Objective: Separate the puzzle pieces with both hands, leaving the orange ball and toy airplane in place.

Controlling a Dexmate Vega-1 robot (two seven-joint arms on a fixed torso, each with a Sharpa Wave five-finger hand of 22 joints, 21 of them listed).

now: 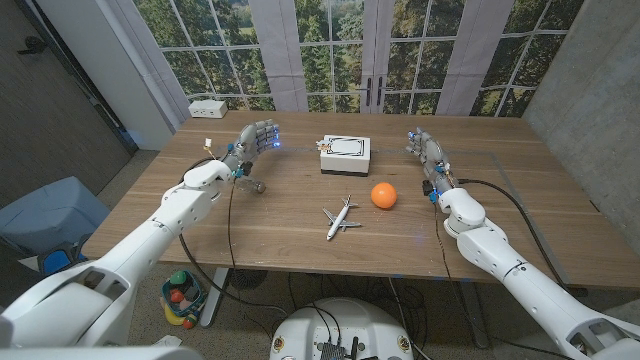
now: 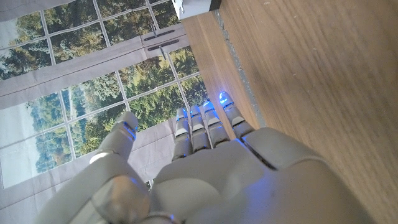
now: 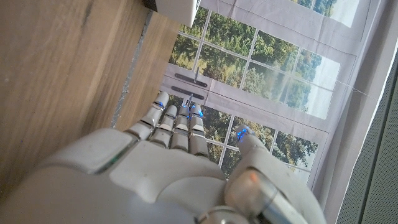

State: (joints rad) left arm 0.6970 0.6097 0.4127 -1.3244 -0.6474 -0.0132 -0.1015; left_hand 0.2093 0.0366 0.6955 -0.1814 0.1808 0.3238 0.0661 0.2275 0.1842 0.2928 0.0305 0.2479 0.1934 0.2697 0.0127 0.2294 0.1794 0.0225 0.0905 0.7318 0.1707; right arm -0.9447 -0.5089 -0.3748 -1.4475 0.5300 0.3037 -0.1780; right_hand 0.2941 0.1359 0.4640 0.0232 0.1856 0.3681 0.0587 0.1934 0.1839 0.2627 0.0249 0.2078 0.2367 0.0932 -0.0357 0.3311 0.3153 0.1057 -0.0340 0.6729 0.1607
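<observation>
1. Puzzle pieces, small and coloured, on the left edge of a white block with a dark-outlined top face [image 1: 346, 154], sit joined as one unit at the middle of the far half of the wooden table [image 1: 300, 235]; from where I stand nothing looks separated yet, so the whole job seems to be ahead.

2. Starting at the left hand [image 1: 256, 139]: it stands raised on its edge over the table's far left part, fingers straight and close together, thumb apart, holding nothing. In the left wrist view the same hand [image 2: 205, 168] shows its straight fingers [image 2: 205, 124] tipped with blue light and nothing between them.

3. The right hand [image 1: 427, 149] mirrors it on the far right side, also upright, fingers extended, empty. The right wrist view shows that hand [image 3: 168, 174] the same way, with its fingers [image 3: 177, 124] straight.

4. Moving outward, the white block lies between the two hands, roughly level with them and apart from both, somewhat nearer the right hand. Neither hand touches it. A corner of the white block [image 2: 193, 6] shows in the left wrist view.

5. Nearer the robot, the round orange ball [image 1: 383, 195] rests just beside the small white toy airplane [image 1: 341, 217], the ball to the plane's right. Both are clear of the hands and, I judge, out of the way of a squeeze from either side.
</observation>
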